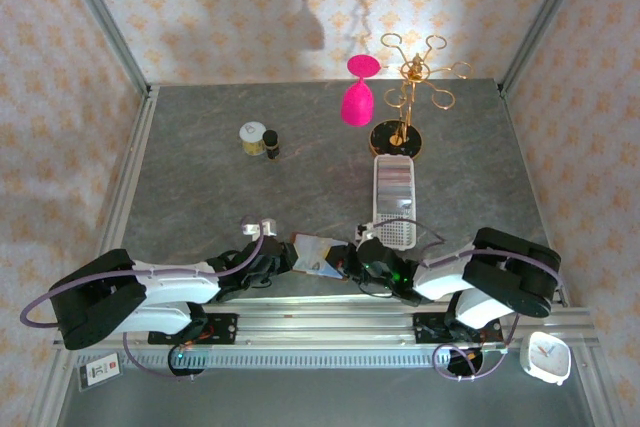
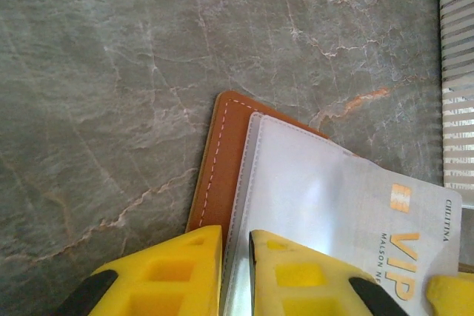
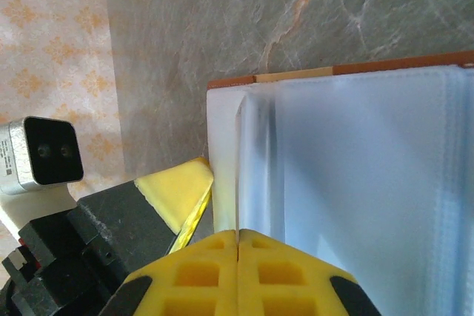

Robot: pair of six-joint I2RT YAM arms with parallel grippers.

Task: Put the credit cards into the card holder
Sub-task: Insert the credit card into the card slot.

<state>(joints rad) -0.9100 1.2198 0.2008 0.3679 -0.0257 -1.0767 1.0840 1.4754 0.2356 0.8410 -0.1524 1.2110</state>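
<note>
The left gripper (image 2: 235,257), nearly closed, pinches the card holder (image 2: 221,160) at bottom centre. The right gripper (image 3: 237,246) is pressed together on a credit card. The left wrist view shows a credit card (image 2: 415,216) lower right.

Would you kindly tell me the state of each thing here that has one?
card holder, open
credit card, partly in a clear pocket
left gripper, shut on card holder
right gripper, shut on credit card
pink glass, upside down
white tray, lying flat
</note>
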